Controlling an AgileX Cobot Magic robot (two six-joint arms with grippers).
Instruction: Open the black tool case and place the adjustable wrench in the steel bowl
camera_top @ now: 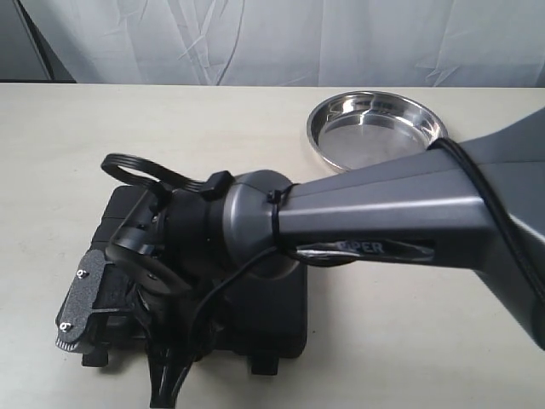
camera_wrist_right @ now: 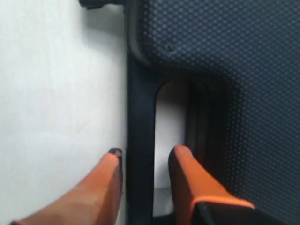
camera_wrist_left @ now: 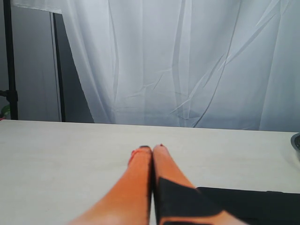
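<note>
The black tool case lies shut on the table at the front left, mostly covered by my right arm, which reaches across it. In the right wrist view my right gripper stands open astride the case's handle bar: one orange finger is on the table side and the other is in the cut-out. The steel bowl sits empty at the back right. My left gripper is shut on nothing, high over the table beside a corner of the case. The adjustable wrench is hidden.
The pale table stretches bare to the left and behind the case. A white curtain hangs along the back edge. The bowl's rim just shows at the edge of the left wrist view.
</note>
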